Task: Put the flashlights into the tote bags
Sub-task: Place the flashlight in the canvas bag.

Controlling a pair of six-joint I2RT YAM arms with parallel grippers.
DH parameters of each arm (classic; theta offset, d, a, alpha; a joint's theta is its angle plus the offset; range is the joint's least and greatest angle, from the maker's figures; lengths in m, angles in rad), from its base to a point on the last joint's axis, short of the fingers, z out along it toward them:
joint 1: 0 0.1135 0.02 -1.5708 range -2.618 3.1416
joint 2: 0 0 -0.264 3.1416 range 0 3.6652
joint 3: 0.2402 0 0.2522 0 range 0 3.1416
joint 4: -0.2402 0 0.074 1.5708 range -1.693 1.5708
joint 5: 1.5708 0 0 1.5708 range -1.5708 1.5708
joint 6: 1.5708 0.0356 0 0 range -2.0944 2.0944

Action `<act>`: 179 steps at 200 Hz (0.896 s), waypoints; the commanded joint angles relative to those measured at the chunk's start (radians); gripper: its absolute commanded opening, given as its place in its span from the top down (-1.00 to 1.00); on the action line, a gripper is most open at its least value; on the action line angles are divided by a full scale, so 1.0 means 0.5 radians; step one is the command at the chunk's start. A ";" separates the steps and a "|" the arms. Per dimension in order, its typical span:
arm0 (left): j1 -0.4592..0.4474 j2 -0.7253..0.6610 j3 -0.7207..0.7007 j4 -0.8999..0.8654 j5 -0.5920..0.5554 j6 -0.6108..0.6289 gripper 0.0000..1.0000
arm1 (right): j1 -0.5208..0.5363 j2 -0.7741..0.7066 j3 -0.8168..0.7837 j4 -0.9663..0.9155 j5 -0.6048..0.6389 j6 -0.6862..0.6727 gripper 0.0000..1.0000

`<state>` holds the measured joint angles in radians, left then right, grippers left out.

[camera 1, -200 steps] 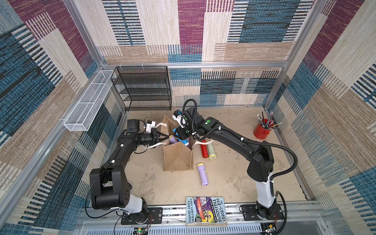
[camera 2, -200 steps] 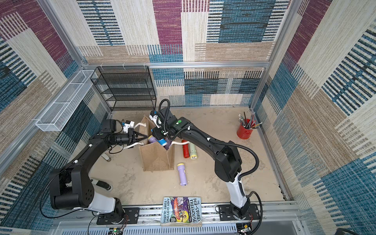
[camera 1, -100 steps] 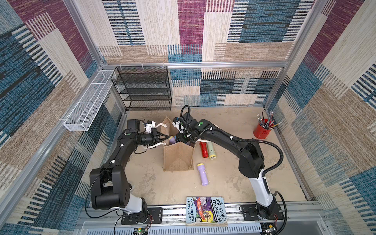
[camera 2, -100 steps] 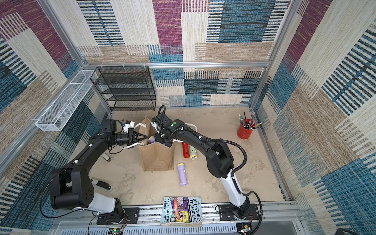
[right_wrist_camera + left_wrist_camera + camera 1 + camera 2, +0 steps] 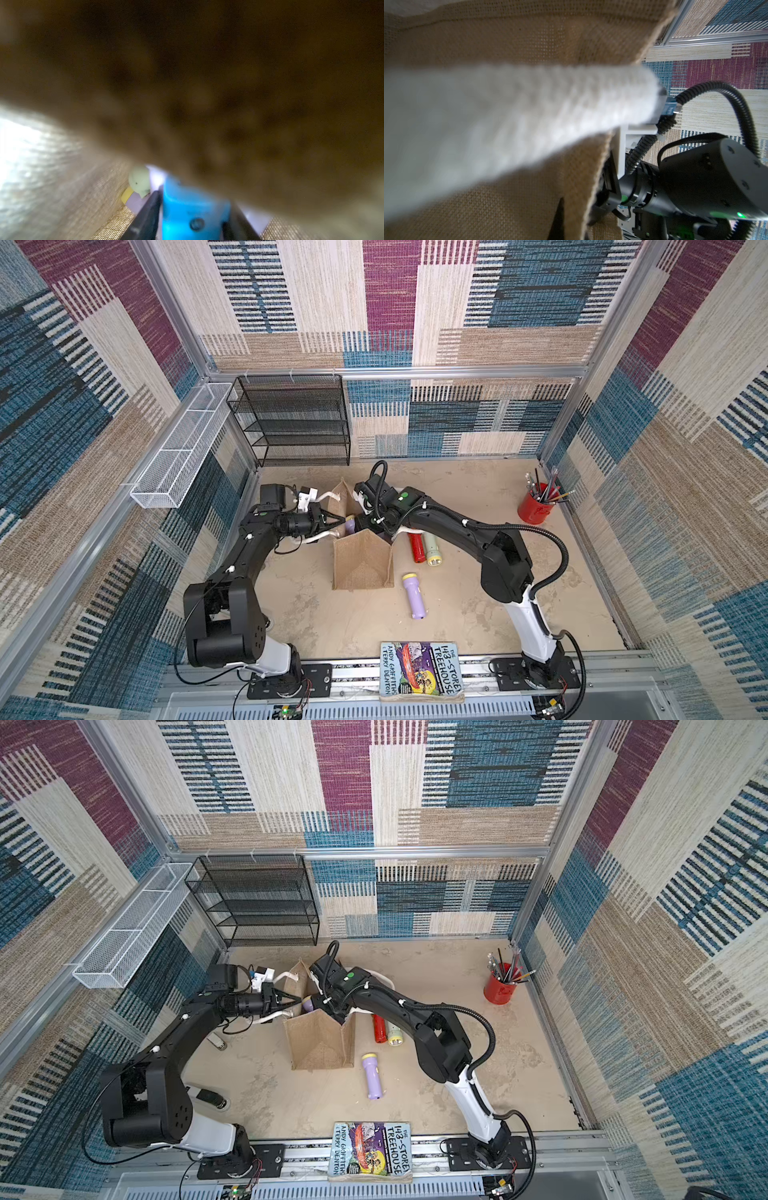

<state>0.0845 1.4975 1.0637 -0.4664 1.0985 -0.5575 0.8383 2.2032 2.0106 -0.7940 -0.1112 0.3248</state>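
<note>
The right gripper (image 5: pixel 194 200) is deep in the bag (image 5: pixel 361 560), with the blue flashlight (image 5: pixel 182 216) between its narrow-set fingers. Whether they clamp it or have slackened cannot be told. The left gripper (image 5: pixel 334 524) is closed on the bag's edge beside a handle (image 5: pixel 508 116), holding the mouth open.

The step looks like the release. It goes best if the jaws open fully while low. The arm should then lift straight up, clear of the burlap crowding it, while the left gripper keeps the mouth wide.

The bag holds at least a green flashlight (image 5: pixel 139 180) and a lilac flashlight (image 5: pixel 135 202). On the surface (image 5: pixel 478 614) near the bag lie a red flashlight (image 5: pixel 414 546), a second green flashlight (image 5: pixel 430 549) and a second lilac flashlight (image 5: pixel 414 593). The red cup (image 5: pixel 536 510), well apart, holds pencils.
</note>
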 commanded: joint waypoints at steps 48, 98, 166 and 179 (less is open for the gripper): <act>0.000 -0.007 -0.010 0.049 0.085 -0.040 0.92 | -0.002 -0.071 0.322 -0.241 0.127 -0.041 -0.23; 0.003 -0.023 -0.017 0.074 0.091 -0.054 0.92 | -0.003 -0.254 0.388 -0.211 0.176 -0.072 -0.28; 0.015 -0.032 -0.014 0.046 0.044 -0.039 0.92 | -0.015 -0.781 0.056 -0.032 0.521 -0.088 -0.34; 0.016 -0.032 -0.008 0.026 0.034 -0.025 0.92 | -0.028 -0.941 -0.100 0.005 0.557 -0.059 -0.35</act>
<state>0.0895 1.4860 1.0565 -0.4538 1.1046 -0.5758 0.8314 1.8366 2.0476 -0.8513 0.0902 0.2825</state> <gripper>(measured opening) 0.065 0.671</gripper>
